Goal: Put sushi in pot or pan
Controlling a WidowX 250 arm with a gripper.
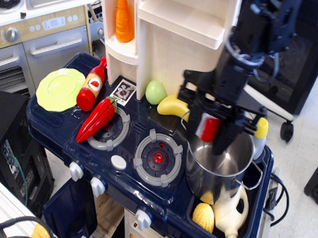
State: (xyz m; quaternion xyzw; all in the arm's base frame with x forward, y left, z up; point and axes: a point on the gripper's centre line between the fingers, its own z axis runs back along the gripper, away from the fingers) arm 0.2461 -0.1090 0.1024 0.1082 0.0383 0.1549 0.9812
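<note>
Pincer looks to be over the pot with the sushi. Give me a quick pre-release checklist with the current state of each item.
1. Sushi held in the pincer: ok, red-and-white piece sits between the fingers.
2. Sushi above the pot opening: ok, it appears over the left part of the mouth, just above the rim.
3. Pot interior free: ok, the visible steel bottom is bare.
4. Pot upright and seated on the stove: ok.
5. Neighbours clear of the drop: ok, banana lies left of the pot, outside the rim.
6. Exact height of the sushi above the pot bottom: cannot tell from this single view.
</note>
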